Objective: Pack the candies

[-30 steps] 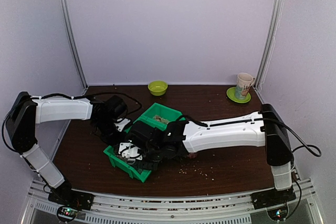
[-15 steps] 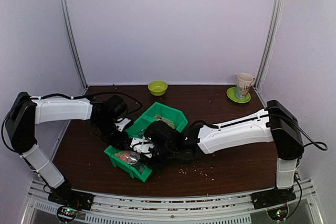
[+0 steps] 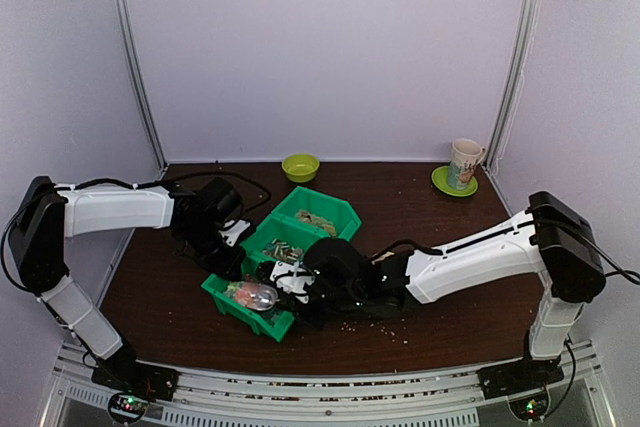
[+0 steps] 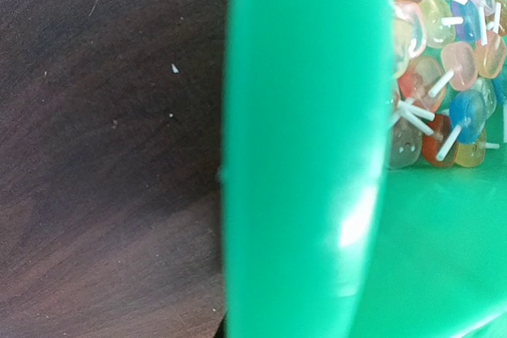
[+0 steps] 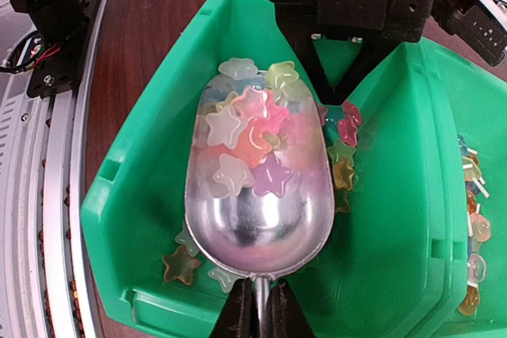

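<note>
I have my left gripper (image 5: 337,97) closed on the rim of the green plastic bin (image 5: 135,187), which sits toward the near edge of the dark wooden table (image 3: 470,207), left of its middle. Over that bin's floor the shiny metal scoop (image 5: 261,227) carries a heap of translucent star-shaped candies (image 5: 245,136) in pink, cream, green and purple. A few more lie loose on the floor, and my right gripper (image 5: 257,314) is clamped on the scoop's handle.
</note>
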`<state>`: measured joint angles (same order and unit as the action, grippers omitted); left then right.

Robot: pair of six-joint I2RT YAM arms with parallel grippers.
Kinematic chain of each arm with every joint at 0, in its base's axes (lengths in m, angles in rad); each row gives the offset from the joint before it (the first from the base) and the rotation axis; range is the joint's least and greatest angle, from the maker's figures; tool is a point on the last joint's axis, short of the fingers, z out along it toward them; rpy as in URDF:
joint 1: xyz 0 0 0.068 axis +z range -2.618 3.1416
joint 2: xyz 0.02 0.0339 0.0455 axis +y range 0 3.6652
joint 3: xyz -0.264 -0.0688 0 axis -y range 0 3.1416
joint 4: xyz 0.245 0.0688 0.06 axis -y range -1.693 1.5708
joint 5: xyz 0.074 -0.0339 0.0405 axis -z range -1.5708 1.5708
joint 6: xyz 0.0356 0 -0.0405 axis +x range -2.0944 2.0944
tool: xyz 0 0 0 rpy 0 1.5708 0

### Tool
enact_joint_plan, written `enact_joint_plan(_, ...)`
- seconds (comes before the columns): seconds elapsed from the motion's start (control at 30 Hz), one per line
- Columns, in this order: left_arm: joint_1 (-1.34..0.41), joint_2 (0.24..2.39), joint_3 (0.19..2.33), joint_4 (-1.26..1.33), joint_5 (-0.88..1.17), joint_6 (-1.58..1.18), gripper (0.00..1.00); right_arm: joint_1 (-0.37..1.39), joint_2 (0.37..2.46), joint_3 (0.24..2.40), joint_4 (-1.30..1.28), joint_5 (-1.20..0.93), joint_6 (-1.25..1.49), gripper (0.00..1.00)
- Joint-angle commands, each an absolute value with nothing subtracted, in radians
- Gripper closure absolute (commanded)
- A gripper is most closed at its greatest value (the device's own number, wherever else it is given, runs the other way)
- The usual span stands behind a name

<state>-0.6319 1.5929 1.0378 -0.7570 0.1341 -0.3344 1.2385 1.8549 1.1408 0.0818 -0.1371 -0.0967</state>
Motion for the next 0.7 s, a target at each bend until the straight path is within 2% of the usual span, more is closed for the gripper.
enact_joint_plan(0.0,-0.62,1.527,1.094,-0.598,0.206,-0.35,1.0,1.243,1.815,1.111,0.127,-0.109,-0.084,1.0)
enact_joint_plan(0.67,-0.619,1.533,1.096,-0.599,0.207,-0.35,1.0,1.232,1.684,0.937,0.285,-0.032,-0.085,1.0)
